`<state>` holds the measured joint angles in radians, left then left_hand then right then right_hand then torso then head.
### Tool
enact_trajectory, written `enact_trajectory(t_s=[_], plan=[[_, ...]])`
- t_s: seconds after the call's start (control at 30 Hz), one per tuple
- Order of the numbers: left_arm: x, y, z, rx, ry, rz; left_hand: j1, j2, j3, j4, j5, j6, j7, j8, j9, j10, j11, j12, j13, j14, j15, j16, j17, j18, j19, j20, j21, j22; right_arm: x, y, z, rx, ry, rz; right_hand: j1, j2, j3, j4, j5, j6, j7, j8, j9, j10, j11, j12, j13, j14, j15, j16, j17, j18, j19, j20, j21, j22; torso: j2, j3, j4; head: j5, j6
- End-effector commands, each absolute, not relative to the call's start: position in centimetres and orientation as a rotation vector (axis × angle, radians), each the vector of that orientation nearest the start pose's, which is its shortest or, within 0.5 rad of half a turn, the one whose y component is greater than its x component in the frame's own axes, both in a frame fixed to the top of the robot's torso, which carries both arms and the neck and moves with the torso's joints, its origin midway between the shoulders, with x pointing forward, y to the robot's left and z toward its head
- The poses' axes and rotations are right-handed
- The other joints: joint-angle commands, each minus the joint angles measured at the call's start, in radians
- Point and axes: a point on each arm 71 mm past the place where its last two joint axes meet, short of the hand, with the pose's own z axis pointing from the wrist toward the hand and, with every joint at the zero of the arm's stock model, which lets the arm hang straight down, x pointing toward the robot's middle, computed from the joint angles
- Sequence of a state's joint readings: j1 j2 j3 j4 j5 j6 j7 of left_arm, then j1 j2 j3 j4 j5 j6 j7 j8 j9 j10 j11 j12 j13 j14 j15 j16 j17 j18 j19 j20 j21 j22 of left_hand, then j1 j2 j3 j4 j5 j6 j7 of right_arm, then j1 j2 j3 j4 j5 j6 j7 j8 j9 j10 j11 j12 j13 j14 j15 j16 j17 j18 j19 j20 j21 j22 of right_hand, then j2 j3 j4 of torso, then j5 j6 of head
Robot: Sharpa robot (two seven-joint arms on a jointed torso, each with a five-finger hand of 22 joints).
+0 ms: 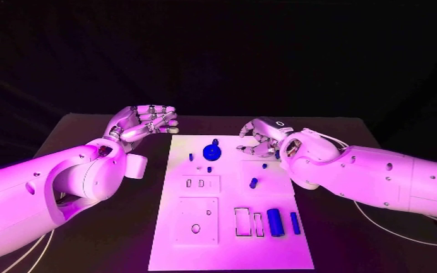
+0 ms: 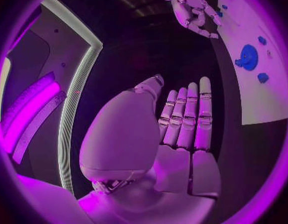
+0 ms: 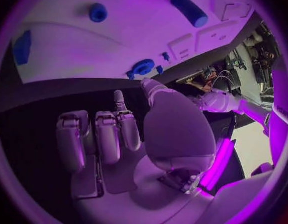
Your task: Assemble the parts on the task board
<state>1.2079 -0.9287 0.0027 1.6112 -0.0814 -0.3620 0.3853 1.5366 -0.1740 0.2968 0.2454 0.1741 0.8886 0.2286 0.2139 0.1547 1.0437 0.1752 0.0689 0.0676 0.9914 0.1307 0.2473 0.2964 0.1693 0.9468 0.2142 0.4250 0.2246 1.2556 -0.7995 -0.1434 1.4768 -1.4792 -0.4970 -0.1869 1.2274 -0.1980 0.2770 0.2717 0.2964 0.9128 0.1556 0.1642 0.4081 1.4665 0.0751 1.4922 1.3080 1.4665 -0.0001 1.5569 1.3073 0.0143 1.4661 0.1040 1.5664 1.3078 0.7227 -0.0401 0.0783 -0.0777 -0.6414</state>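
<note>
Evidently early in the job: nothing gripped, most blue pieces lying loose. Judged as the approach step, before any pick.

White rectangular task board [image 1: 231, 248] flat in mid-table on the black tabletop [image 1: 109, 222], long side running away from the robot. Recessed outlines across the near half: square panel with small holes at near left, paired slots above it, narrow rectangular pockets at near centre.

Left silver many-fingered hand [image 1: 144, 123] just off the board's far left corner, above bare table. Fingers straight and side by side in the wrist view, thumb apart, palm empty; holding nothing.

Right silver many-fingered hand [image 1: 261, 138] over the board's far right edge, fingers curled loosely downward, nothing seen between them. Whether fingertips touch the board: cannot tell.

Blue parts, largest first:
- round blue disc with a stub [image 1: 212, 152], far centre, between the two hands
- thick blue cylinder [image 1: 275, 222], lying near right, beside the pockets
- slim blue bar [image 1: 295, 223], just right of the cylinder
- short blue peg [image 1: 254, 183], mid-board, lying on its side
- tiny blue bits [image 1: 191, 157] near the disc, too small to identify

Next move, as a guess: right hand onto a nearby loose piece; calls for a fine pinch and careful alignment with the matching recess.
</note>
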Motion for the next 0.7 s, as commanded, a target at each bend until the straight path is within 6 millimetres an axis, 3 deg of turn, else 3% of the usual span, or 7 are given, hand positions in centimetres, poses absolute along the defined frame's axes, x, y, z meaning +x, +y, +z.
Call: enact_trajectory(t_s=[0.03, 0.27, 0.4, 0.5, 0.7], plan=[[48.0, 22.5, -14.9, -1.016, 1.369, -1.535, 0.000, 0.002, 0.002, -0.006, -0.004, -0.006, 0.005, -0.007, 0.001, -0.003, 0.004, -0.004, -0.001, -0.004, 0.000, -0.003, 0.002, 0.005, -0.007, 0.002, 0.003, 0.001, 49.0, -21.3, -17.9, -0.027, 1.563, 0.657, 0.045, -0.015, 0.017, -0.022, -0.010, 0.009, 0.000, -0.002, -0.002, 0.026, -0.001, 0.000, 0.179, 0.096, 0.003, 0.004, 0.227, -0.014, 0.105, 0.005, 0.004, 0.263, -0.002, 0.0042, -0.0061, -0.002, 0.001], [48.0, 22.3, -14.9, -1.015, 1.371, -1.540, -0.001, 0.002, 0.002, -0.008, -0.004, -0.007, 0.006, -0.007, 0.001, -0.005, 0.004, -0.004, -0.001, -0.005, 0.000, -0.005, 0.003, 0.005, -0.010, 0.002, 0.005, 0.002, 49.1, -26.6, -18.0, 0.001, 1.654, 0.628, 0.135, -0.056, 0.012, -0.075, -0.063, 0.012, 0.002, -0.001, -0.006, 0.014, 0.001, -0.012, 0.168, 0.099, 0.004, 0.008, 0.241, -0.014, 0.105, 0.005, 0.004, 0.263, -0.003, 0.0089, -0.0163, -0.009, 0.002], [48.0, 22.2, -15.0, -1.014, 1.373, -1.542, -0.001, 0.002, 0.002, -0.008, -0.004, -0.007, 0.006, -0.007, 0.001, -0.005, 0.004, -0.004, -0.001, -0.005, 0.000, -0.005, 0.003, 0.005, -0.010, 0.002, 0.005, 0.002, 49.1, -28.7, -18.3, 0.006, 1.675, 0.611, 0.158, -0.059, 0.006, -0.086, -0.068, -0.002, 0.007, -0.009, -0.010, 0.002, 0.005, -0.023, 0.158, 0.100, 0.008, 0.009, 0.244, -0.014, 0.105, 0.008, 0.004, 0.263, -0.003, 0.0126, -0.0178, -0.014, 0.005], [48.1, 22.1, -15.0, -1.013, 1.375, -1.545, -0.001, 0.002, 0.002, -0.008, -0.004, -0.007, 0.006, -0.007, 0.002, -0.005, 0.004, -0.004, -0.001, -0.005, 0.000, -0.005, 0.003, 0.004, -0.010, 0.002, 0.005, 0.003, 49.3, -30.2, -18.7, 0.009, 1.696, 0.596, 0.184, -0.059, -0.002, -0.098, -0.069, -0.017, 0.013, -0.019, -0.015, -0.011, 0.010, -0.035, 0.147, 0.101, 0.012, 0.010, 0.248, -0.014, 0.105, 0.012, 0.004, 0.263, -0.005, 0.0089, -0.0151, -0.017, 0.003], [48.1, 22.0, -15.0, -1.013, 1.376, -1.547, -0.001, 0.002, 0.002, -0.008, -0.004, -0.007, 0.006, -0.007, 0.002, -0.005, 0.004, -0.004, -0.001, -0.005, 0.000, -0.005, 0.003, 0.004, -0.010, 0.002, 0.005, 0.003, 49.3, -31.2, -19.8, 0.016, 1.727, 0.585, 0.188, -0.059, -0.004, -0.100, -0.069, -0.019, 0.013, -0.020, -0.016, -0.013, 0.011, -0.037, 0.144, 0.101, 0.013, 0.010, 0.251, -0.014, 0.105, 0.013, 0.004, 0.263, -0.003, 0.0083, -0.0137, -0.011, 0.000]])
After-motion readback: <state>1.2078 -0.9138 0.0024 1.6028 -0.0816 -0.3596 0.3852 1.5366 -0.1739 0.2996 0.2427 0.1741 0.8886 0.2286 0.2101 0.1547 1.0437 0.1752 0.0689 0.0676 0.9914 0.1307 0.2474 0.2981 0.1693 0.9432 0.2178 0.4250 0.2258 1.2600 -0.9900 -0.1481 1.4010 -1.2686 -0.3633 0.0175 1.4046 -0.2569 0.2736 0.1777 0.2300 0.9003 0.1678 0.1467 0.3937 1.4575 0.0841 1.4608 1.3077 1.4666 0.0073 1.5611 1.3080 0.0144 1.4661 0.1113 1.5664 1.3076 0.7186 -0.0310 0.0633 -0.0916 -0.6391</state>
